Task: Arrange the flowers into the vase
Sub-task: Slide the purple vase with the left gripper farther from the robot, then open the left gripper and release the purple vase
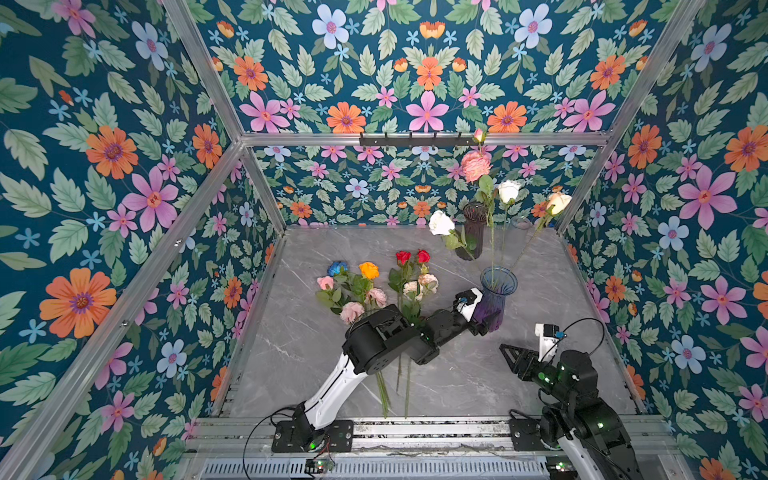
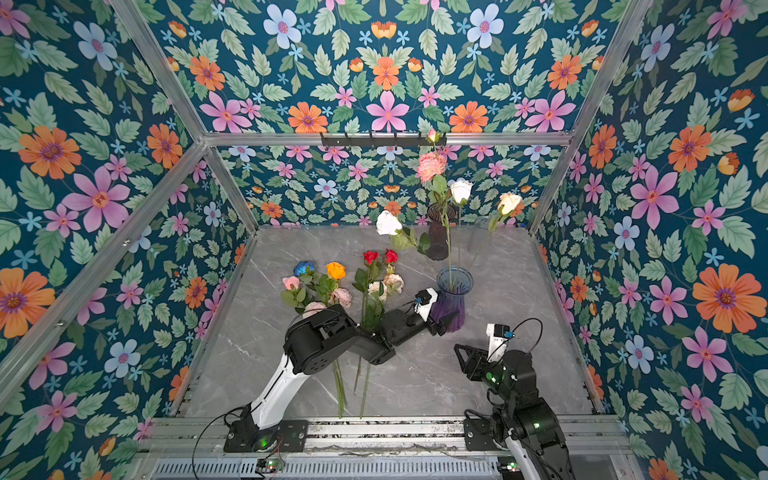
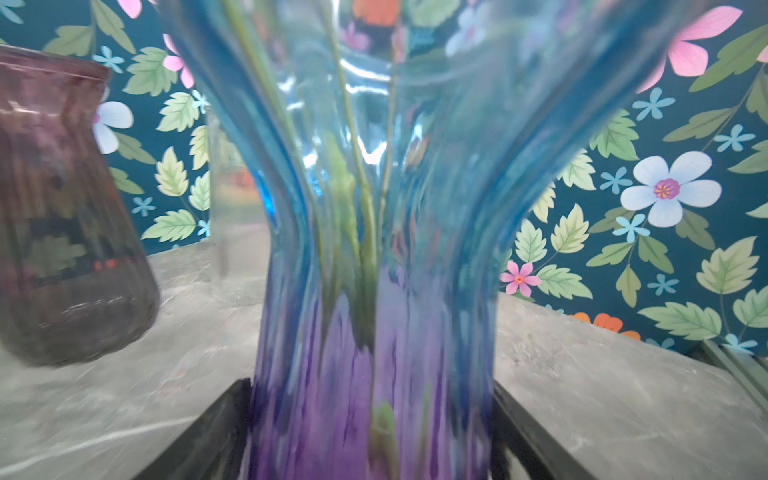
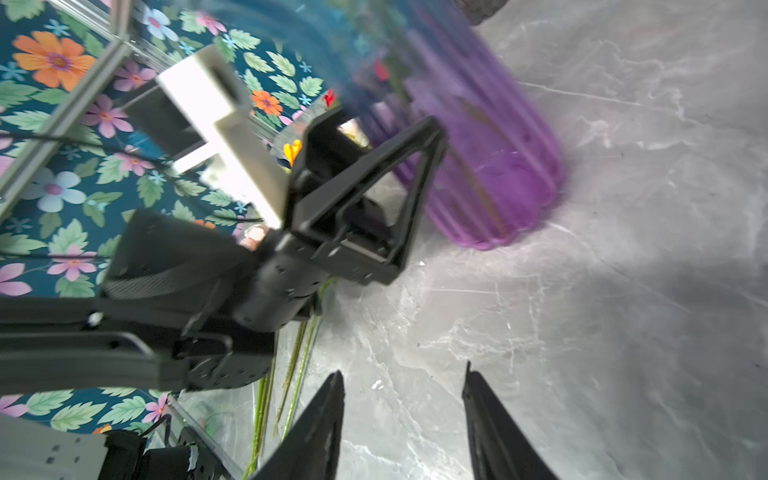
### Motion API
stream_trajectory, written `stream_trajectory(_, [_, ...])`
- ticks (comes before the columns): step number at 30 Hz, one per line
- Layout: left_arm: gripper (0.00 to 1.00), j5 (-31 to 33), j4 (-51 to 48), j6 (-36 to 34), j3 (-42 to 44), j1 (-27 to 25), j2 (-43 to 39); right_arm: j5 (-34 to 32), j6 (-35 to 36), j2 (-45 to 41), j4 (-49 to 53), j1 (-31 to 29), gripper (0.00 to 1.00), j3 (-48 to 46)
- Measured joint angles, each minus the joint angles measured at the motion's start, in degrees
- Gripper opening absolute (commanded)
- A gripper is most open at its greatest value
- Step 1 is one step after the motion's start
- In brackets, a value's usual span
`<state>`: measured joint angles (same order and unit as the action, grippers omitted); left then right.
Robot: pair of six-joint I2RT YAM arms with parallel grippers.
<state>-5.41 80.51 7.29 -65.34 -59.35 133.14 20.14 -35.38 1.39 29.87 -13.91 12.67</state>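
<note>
**Left gripper (image 1: 489, 319) clamping vase (image 1: 498, 286)**
Gripping blue-purple vase around its middle, standing right of desk (image 1: 561, 332) centre. Holding several flowers (image 1: 476, 165) upright in vase; remaining bunch (image 1: 361, 286) lying left of centre. Hovering right gripper (image 4: 403, 370) near front-right corner, jaws parted, empty.

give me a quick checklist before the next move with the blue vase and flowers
1. left jaws around blue vase: ok, one each side of its middle.
2. firm grip on it: cannot tell, wrist view blurred.
3. right jaws free: ok, open and empty.
4. stems seated: ok, pink peony, white rose and cream rose stand in the blue vase.
5. loose flowers on table reachable: not ok, left arm crosses over their stems.
6. dark vase apart from blue vase: ok.
</note>
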Motion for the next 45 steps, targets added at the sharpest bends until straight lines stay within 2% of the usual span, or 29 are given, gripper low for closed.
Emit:
stream_trajectory(16, [0.85, -3.52, -9.97, 2.82, -24.3, -0.07, 12.17, 2.1, 0.2, -0.5, 0.0, -0.09, 0.48, -0.11])
stream_trajectory(23, [0.89, -3.58, -17.16, 3.02, -37.09, -0.74, 18.34, 2.23, 0.61, -1.03, 0.0, -0.11, 0.48, -0.2])
stream_trajectory(39, [0.89, -6.4, -30.45, 4.74, -61.83, -0.33, 29.81, 3.48, 0.87, -1.18, -0.02, -0.11, 0.48, -0.22])
stream_trajectory(45, [0.9, -7.23, -32.54, 5.75, -66.05, 0.07, 31.93, 3.61, 0.87, -1.18, -0.02, -0.11, 0.48, -0.22])
